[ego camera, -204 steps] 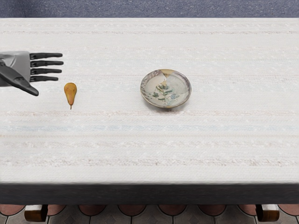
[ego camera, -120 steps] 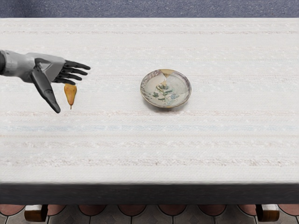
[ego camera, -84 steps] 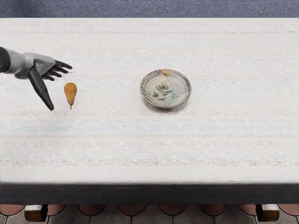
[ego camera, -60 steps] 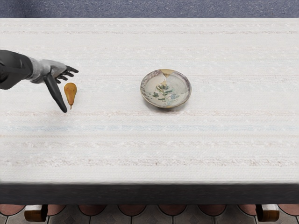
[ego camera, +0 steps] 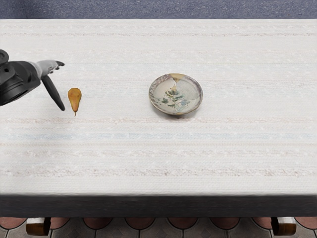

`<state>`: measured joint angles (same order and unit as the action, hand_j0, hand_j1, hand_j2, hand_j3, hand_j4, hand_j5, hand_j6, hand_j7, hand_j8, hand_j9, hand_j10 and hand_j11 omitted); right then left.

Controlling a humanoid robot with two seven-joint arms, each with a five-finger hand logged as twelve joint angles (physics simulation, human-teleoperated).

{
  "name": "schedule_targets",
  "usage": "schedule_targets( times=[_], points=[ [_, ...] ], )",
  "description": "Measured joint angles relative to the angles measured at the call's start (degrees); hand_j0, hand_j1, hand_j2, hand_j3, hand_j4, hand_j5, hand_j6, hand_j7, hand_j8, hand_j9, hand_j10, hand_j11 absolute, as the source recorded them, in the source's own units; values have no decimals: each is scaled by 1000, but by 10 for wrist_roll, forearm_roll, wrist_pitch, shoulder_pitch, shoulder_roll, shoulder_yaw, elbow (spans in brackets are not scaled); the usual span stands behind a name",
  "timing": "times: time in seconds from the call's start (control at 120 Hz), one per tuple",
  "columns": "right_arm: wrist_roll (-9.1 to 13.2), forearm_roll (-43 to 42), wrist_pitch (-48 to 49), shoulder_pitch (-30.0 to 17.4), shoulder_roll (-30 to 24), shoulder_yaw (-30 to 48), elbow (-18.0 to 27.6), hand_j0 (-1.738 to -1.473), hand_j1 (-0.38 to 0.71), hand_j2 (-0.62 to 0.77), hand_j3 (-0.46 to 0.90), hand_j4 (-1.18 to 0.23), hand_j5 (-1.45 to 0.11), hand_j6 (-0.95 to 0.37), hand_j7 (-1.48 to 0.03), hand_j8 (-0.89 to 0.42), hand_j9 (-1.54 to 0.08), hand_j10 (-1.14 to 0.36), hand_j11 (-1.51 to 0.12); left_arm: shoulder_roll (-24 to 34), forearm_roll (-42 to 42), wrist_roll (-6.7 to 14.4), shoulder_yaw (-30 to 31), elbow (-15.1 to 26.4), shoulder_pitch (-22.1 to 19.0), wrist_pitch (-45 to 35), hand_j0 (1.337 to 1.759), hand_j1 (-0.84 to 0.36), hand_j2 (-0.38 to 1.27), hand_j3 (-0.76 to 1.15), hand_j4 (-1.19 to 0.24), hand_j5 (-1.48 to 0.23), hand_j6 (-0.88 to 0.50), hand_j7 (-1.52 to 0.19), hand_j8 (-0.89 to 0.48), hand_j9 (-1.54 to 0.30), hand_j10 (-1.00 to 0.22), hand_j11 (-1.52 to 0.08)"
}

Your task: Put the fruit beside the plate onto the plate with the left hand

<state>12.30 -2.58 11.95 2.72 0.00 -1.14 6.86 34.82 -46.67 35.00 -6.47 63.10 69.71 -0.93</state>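
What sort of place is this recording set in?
Probably a simulated dining setting: a long table covered in pale woven cloth, a patterned plate and a pear lying on it, and what look like wooden seats on a tiled floor below its front edge.

A golden-brown pear (ego camera: 74, 99) is seen lying flat, stem toward the viewer, well left of the round patterned plate (ego camera: 175, 93), apart from it.
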Motion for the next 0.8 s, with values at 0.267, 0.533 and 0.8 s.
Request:
schedule_targets(
  times=[0.267,0.533,0.8],
  points=[
    [0,0,0,0,0,0,0,-1658,-349,0,0,0,0,0,0,0,0,0,0,-22,-25,0,30,-2,-4,-49,1658,325,6,0,-26,-29,-27,-29,-26,-28,-25,-28],
    [0,0,0,0,0,0,0,-1658,-349,0,0,0,0,0,0,0,0,0,0,-72,-28,0,46,-42,-3,-63,1658,324,6,0,-26,-29,-27,-29,-27,-29,-25,-28],
    [0,0,0,0,0,0,-1,-1658,-349,0,0,0,0,0,0,0,0,0,0,-81,-37,0,71,-52,-1,-98,1658,324,6,0,-25,-29,-26,-29,-26,-29,-25,-28]
  ],
)
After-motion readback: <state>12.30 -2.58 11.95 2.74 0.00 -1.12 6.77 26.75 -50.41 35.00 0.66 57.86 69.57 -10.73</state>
